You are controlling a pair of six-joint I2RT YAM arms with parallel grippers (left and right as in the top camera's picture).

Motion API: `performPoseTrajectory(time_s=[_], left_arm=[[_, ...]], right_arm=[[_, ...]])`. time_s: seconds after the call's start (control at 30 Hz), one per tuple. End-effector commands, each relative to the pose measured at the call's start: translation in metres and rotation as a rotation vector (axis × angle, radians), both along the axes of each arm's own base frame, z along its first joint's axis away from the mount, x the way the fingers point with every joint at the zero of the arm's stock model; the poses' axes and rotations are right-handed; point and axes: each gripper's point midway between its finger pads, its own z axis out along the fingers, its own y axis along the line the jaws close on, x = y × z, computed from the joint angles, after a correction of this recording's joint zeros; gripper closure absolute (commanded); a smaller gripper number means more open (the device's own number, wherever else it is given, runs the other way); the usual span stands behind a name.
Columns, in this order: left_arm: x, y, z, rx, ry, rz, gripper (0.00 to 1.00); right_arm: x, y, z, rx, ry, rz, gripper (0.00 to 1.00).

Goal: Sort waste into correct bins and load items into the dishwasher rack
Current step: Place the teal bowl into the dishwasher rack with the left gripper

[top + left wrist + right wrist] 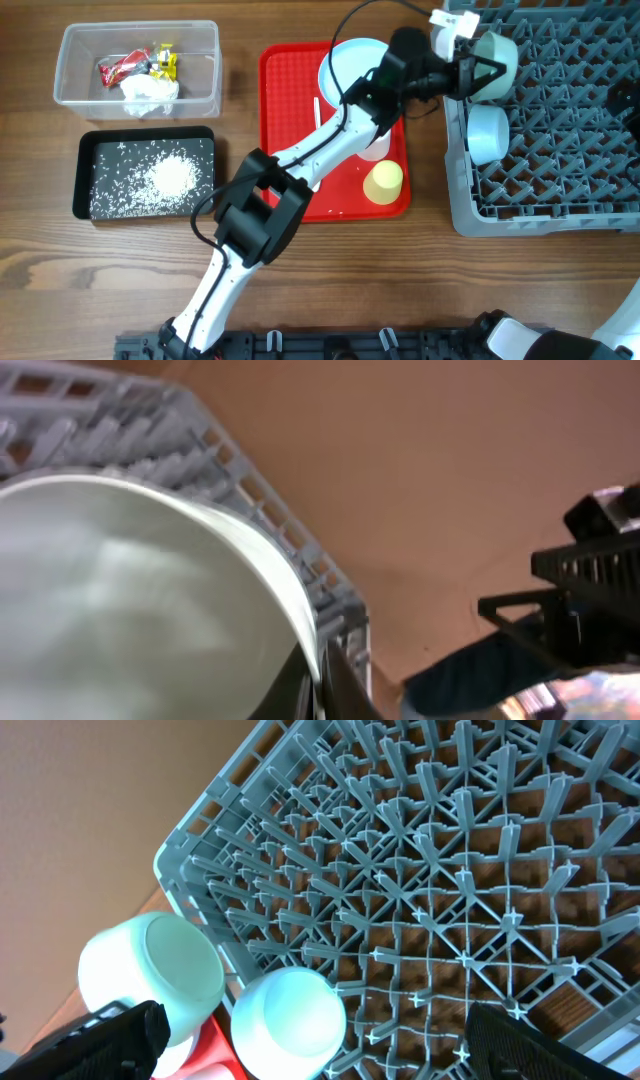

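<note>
My left gripper [468, 68] is shut on the rim of a pale bowl [496, 58] and holds it tilted over the far left corner of the grey dishwasher rack [560, 150]. In the left wrist view the jaws [320, 682] pinch that bowl's rim [130, 590]. A second pale bowl [487, 131] stands on its side in the rack. My right gripper [320, 1055] is open and empty above the rack [450, 870], and sees the held bowl [150, 975] and the second bowl [290, 1020]. The light-blue plate [345, 70] and yellow cup [383, 182] sit on the red tray [285, 130].
The clear tub [75, 60] at far left holds a white napkin [150, 93] and red and yellow wrappers [135, 66]. The black tray [100, 150] in front of it holds white grains [170, 178]. My left arm crosses the red tray and hides part of it.
</note>
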Motion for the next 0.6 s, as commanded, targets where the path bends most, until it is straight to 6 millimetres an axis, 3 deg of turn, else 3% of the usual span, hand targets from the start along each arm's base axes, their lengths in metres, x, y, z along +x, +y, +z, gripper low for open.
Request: performPoseTrajectory(time_s=[0.0, 0.17, 0.4, 0.57], left_arm=[[-0.007, -0.015, 0.019, 0.056, -0.237, -0.004, 0.96], [0.018, -0.020, -0.006, 0.045, -0.214, 0.104, 0.96], [0.060, -0.015, -0.030, -0.133, -0.110, 0.315, 0.96], [0.066, -0.012, -0.035, -0.132, -0.108, 0.349, 0.96]], right_arm=[[-0.001, 0.000, 0.003, -0.020, 0.006, 0.010, 0.00], [-0.001, 0.000, 0.002, -0.017, 0.009, 0.010, 0.00], [-0.002, 0.001, 0.001, -0.016, 0.013, 0.011, 0.00], [-0.002, 0.001, 0.002, -0.015, 0.012, 0.011, 0.00]])
